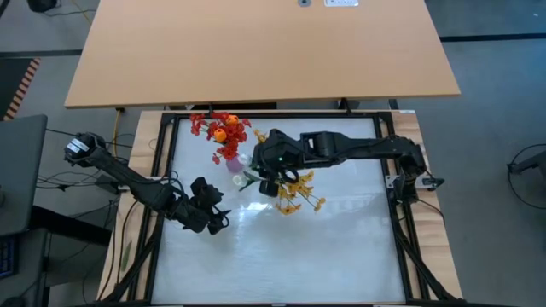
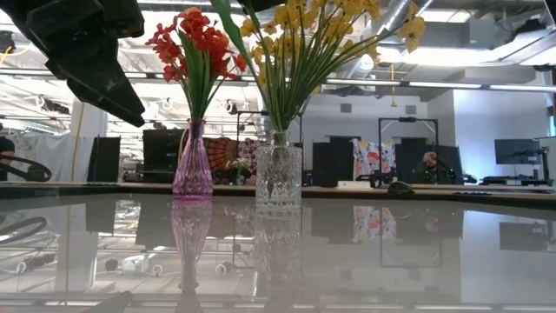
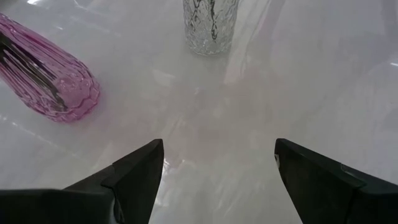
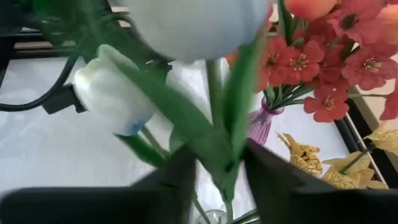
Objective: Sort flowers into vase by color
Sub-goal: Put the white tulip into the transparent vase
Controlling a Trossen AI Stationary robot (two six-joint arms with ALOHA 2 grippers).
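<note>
A pink vase [image 2: 193,169] holds red and orange flowers [image 2: 195,48]; beside it a clear cut-glass vase [image 2: 278,178] holds yellow blossoms [image 2: 321,26]. Both stand on their bases at the table's far middle. My right gripper [image 4: 219,177] hangs above the clear vase [image 1: 294,192], shut on the green stems of two white tulips [image 4: 112,90]. Their stems run down toward the glass rim [image 4: 214,216]. My left gripper [image 3: 217,168] hovers open over bare table, nearer the front, left of the vases [image 1: 213,213]. My right gripper pinches the white tulips' green stems and leaf [image 4: 219,158] between its two fingers [image 4: 183,177], some way below the buds. It comes slanting down from the table's right side, across the stems. The tulips stand roughly upright, buds above the fingers; their lower ends are hidden.
The table top is a glossy white sheet [image 1: 341,247] inside a dark frame [image 1: 401,213]. A wooden table [image 1: 256,51] stands beyond the far edge. Bare room lies across the near and right parts of the sheet.
</note>
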